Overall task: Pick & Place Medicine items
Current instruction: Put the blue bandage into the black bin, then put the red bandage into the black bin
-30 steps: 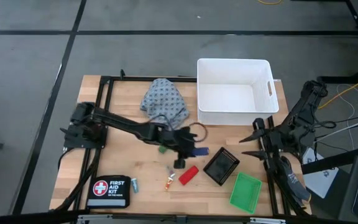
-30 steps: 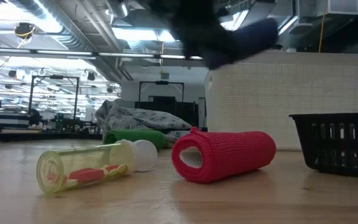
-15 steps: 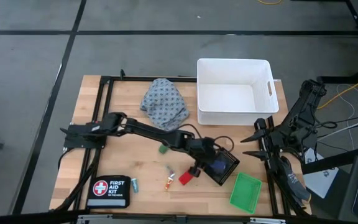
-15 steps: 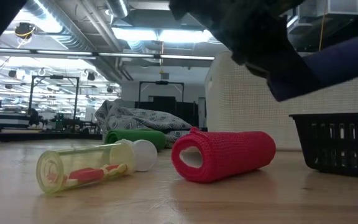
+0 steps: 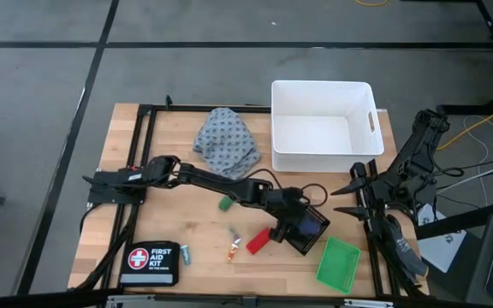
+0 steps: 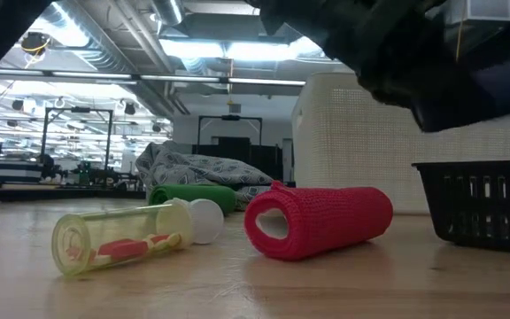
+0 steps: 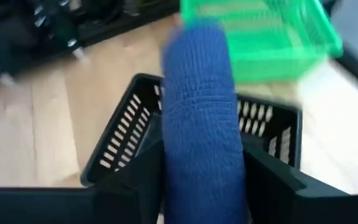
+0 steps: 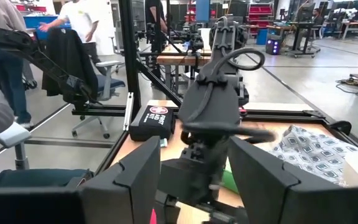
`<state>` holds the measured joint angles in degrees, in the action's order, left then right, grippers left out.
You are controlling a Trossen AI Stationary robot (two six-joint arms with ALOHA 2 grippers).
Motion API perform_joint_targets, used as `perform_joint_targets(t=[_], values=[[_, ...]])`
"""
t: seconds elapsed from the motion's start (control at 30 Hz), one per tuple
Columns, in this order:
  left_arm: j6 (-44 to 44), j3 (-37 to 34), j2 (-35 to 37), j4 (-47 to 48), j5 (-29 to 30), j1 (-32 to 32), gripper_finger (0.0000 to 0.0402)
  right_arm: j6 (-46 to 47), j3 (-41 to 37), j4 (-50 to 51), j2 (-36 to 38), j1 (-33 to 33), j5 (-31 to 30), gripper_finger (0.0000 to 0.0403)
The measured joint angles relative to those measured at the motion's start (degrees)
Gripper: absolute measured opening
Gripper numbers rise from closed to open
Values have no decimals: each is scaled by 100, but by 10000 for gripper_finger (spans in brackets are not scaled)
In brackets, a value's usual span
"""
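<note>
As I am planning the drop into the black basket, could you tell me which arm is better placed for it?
The left arm. Its left gripper already holds the blue cylinder right over the black basket. The right gripper waits at the table's right edge, holding nothing.

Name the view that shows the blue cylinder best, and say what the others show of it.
The left wrist view: the blue cylinder is in the middle of the frame, held over the black basket. The high view shows only a blue patch at the left gripper. The low view shows a dark blurred shape. The right wrist view shows nothing of it.
</note>
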<state>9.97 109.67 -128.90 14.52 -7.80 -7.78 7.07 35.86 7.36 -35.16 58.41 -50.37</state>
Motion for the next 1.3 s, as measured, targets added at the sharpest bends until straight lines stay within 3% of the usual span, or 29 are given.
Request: perform_joint_targets(t=[0.13,0.23,0.4,0.7,0.87,1.03,1.17,1.3], values=[[-1675,4,0,-2,79,150,173,0,0,0,0,0,-2,190],[-1946,4,0,-59,72,174,161,0,0,0,0,0,2,190],[-1900,4,0,-63,66,146,170,154,0,-2,0,0,26,190],[-1500,4,0,-118,-112,-75,228,157,0,0,-11,0,46,190],[-1348,2,0,-299,-36,-137,256,168,0,-2,-11,0,46,190],[-725,-5,77,-419,409,-182,261,170,0,-1,-14,0,223,190],[-438,2,380,274,671,-201,257,168,0,-10,-121,-2,852,190],[-532,6,566,1468,473,-200,256,-178,-2,-228,-584,-2,1473,190]])
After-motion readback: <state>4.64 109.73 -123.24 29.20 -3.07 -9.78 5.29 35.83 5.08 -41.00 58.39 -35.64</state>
